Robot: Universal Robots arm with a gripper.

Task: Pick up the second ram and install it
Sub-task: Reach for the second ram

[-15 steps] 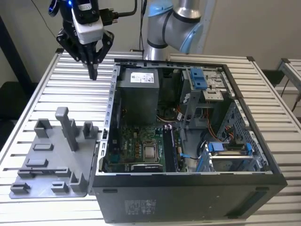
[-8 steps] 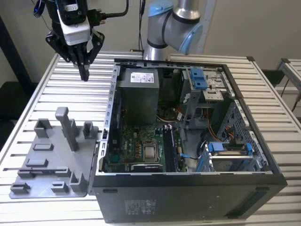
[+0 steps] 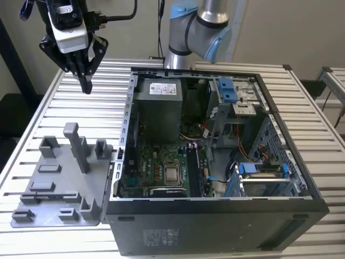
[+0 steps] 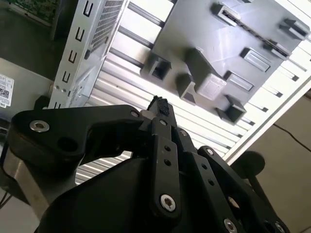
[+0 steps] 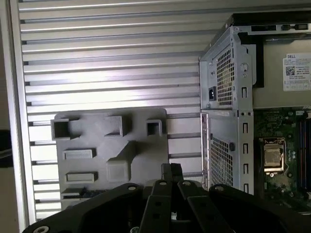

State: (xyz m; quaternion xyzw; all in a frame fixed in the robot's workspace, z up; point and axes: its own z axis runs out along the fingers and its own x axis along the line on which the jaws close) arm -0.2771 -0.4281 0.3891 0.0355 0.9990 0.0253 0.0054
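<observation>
Ribbed metal worktop (image 3: 48,102) carried an open computer case (image 3: 215,221) across the middle and right of the exterior view, with a grey fixture tray (image 3: 54,183) at lower left. At upper left the tool (image 3: 85,81) hung above the bare slats, its fingers drawn together, pointing down, with nothing seen between them. Inside the case the motherboard (image 3: 156,162) lay flat, its black slots (image 3: 195,171) at centre.

In the second wrist view the tool (image 4: 160,104) showed its tips pressed together at centre, with the tray (image 4: 204,48) at upper right.

In the first wrist view the closed tips (image 5: 171,169) sat at bottom centre, over the tray's (image 5: 97,141) edge.

Where the second ram lay I could not tell. I judged this the approach before pickup; any grasp would call for the fingers to part first
</observation>
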